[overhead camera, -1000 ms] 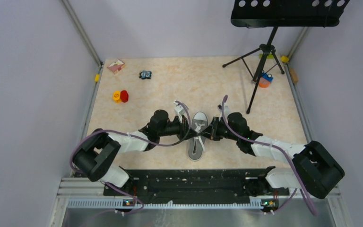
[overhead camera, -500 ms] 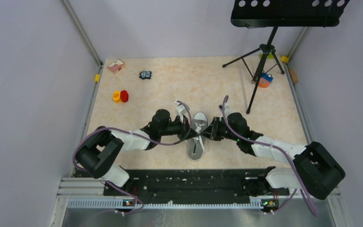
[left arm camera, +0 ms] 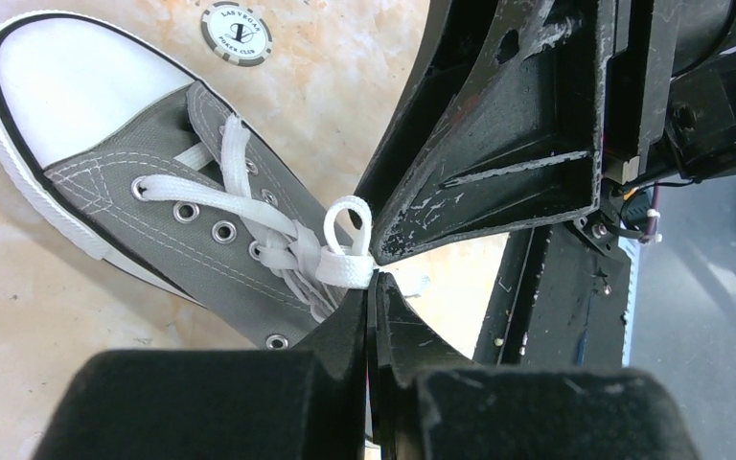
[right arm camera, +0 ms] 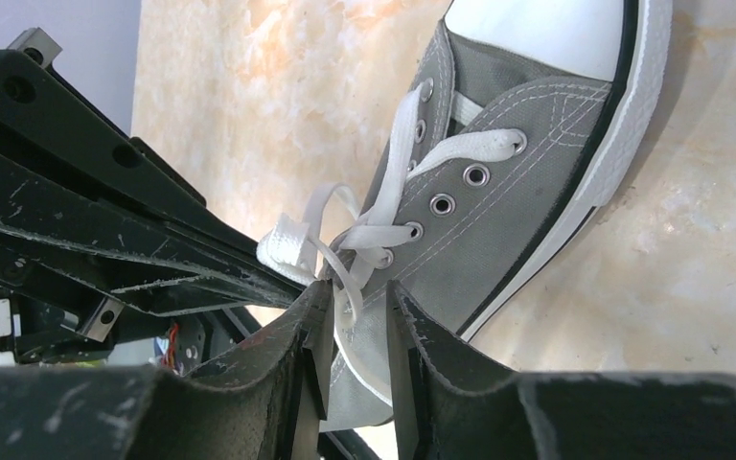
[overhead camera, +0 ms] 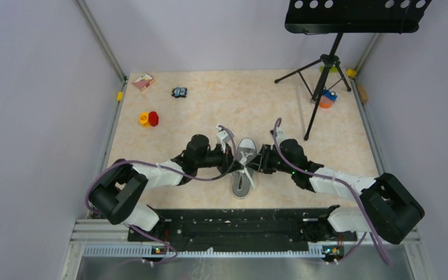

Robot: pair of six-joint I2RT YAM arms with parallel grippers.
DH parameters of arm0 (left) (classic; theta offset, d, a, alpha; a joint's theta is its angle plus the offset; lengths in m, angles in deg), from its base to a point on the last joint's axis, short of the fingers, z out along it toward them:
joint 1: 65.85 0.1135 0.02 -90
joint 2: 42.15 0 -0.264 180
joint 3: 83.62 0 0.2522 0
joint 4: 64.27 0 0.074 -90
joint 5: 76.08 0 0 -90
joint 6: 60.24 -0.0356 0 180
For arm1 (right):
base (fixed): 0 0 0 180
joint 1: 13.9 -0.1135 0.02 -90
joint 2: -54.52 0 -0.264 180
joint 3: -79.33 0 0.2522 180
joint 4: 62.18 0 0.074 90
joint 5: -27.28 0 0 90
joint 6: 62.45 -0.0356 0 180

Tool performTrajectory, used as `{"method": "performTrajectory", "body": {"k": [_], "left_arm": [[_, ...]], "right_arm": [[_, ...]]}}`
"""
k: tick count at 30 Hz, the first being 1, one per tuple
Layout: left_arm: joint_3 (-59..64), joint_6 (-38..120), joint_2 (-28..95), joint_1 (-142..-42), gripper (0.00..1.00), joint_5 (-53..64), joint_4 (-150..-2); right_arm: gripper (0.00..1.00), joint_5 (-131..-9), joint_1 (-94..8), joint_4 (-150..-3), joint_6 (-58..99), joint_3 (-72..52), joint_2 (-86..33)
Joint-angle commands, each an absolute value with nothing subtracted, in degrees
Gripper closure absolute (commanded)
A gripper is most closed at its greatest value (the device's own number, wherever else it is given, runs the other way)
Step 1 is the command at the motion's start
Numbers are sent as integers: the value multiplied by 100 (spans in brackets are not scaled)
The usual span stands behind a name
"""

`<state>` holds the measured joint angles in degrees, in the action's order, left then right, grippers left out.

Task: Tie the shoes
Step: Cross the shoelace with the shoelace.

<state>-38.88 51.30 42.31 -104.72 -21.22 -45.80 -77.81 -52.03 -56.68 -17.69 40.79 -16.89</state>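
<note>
The grey sneaker [overhead camera: 244, 169] with white toe cap lies mid-table, toe pointing away from the arm bases, and also shows in both wrist views [left arm camera: 125, 182] [right arm camera: 527, 192]. Both arms meet over its laces. My left gripper [left arm camera: 374, 280] [overhead camera: 234, 158] is shut on a loop of the white lace [left arm camera: 345, 251] just above the eyelets. My right gripper [right arm camera: 360, 292] [overhead camera: 257, 161] stands open from the other side. A thin lace strand [right arm camera: 345, 278] hangs loose between its fingers, and a folded lace end [right arm camera: 286, 244] sits just past its left fingertip [right arm camera: 318, 307].
A black music stand's tripod [overhead camera: 321, 87] stands at the back right with an orange object [overhead camera: 326, 99] by it. At the back left lie red and yellow pieces [overhead camera: 149, 119], a small card box [overhead camera: 143, 81] and a dark toy [overhead camera: 179, 92]. A poker chip [left arm camera: 237, 32] lies beside the toe.
The left gripper has closed on the lace loop. The right gripper, shut a second ago, has opened its jaws off the lace. The shoe has stayed in place.
</note>
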Motion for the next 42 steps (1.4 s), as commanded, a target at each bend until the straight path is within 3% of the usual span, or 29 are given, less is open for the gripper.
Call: {"method": "performTrajectory", "body": {"k": [1, 14, 19, 20, 42], "left_arm": [[-3847, 5034, 4073, -10443, 100, -2268, -4456], [-3840, 5050, 4051, -10445, 100, -2372, -4436], [-3850, 5080, 4038, -10448, 100, -2361, -4435], [-3849, 5077, 4031, -10448, 100, -2360, -4436], [-3765, 5166, 4001, -10435, 100, -1549, -4569]], "right_arm": [[72, -8019, -5248, -5357, -1716, 3790, -1854], [73, -8314, -5248, -5098, -1660, 3678, -2119], [99, -8256, -5248, -5117, -1652, 3635, -2108], [100, -8225, -5248, -5135, -1653, 3645, -2084], [100, -8391, -5257, -5315, -1548, 3859, -1780]]}}
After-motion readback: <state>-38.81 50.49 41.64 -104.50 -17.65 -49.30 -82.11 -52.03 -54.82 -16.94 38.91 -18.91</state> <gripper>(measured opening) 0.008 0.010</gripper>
